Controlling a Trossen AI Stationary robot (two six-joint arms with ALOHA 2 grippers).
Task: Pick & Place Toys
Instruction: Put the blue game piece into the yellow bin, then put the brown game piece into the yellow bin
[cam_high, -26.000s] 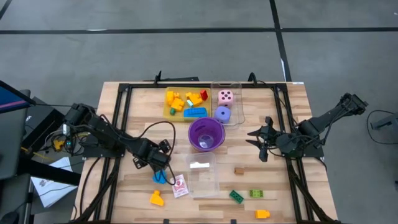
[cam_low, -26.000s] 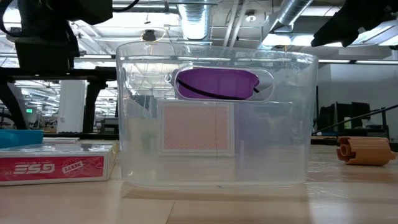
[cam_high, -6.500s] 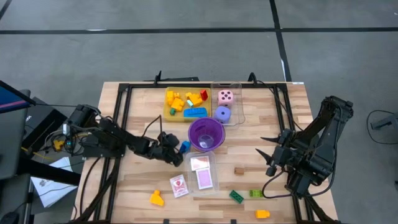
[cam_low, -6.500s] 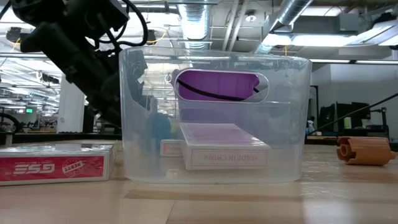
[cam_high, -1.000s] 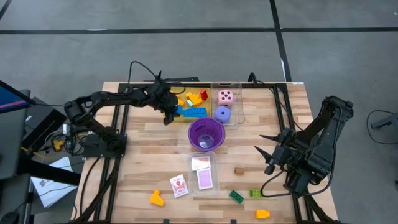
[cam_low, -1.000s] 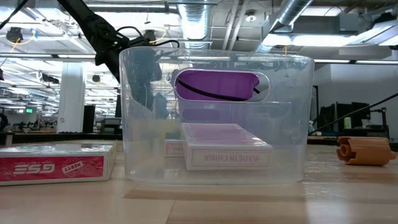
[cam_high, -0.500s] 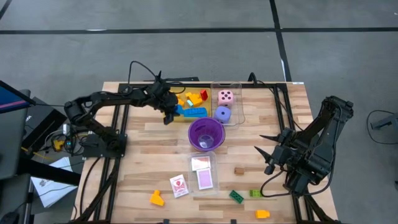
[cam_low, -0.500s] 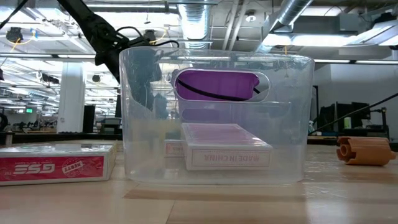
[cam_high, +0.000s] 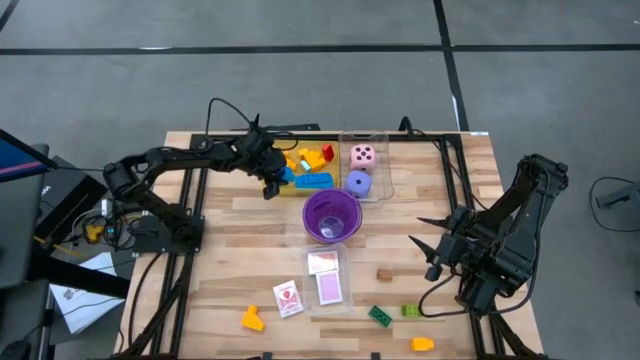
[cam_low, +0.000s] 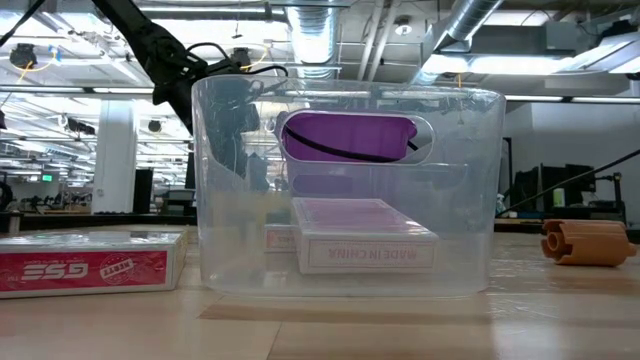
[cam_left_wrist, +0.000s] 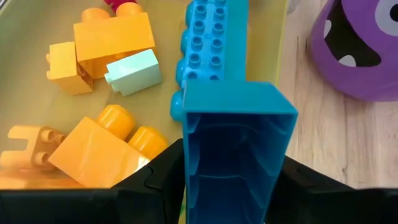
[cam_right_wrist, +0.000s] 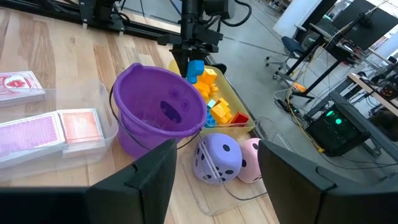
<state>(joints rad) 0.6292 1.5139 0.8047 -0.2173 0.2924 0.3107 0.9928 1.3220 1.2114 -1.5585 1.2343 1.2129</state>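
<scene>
My left gripper (cam_high: 277, 181) is shut on a teal brick (cam_left_wrist: 236, 140) over the near part of the yellow tray (cam_high: 268, 182). The tray holds yellow, orange, pale green and red bricks and a long blue brick (cam_left_wrist: 214, 37). The right wrist view also shows the gripper with the teal brick (cam_right_wrist: 195, 67) above the tray. My right gripper (cam_high: 422, 248) is open and empty near the table's right edge. A pink die (cam_high: 363, 156) and a purple die (cam_high: 357, 183) lie in a clear tray. My left gripper pinches the teal brick's two opposite side walls (cam_left_wrist: 189, 168) between its two fingers (cam_left_wrist: 158, 180). The brick's hollow underside faces the wrist camera. The fingers slant down from the table's left side. Whether the brick touches the long blue brick below it, I cannot tell.
A purple cup (cam_high: 331, 216) stands mid-table. A clear container (cam_high: 325, 276) holds card packs, with a white-red card pack (cam_high: 287, 298) beside it. Loose bricks lie near the front edge: yellow (cam_high: 252, 319), green (cam_high: 380, 316), light green (cam_high: 412, 311), orange (cam_high: 422, 344), and a brown piece (cam_high: 384, 274).
</scene>
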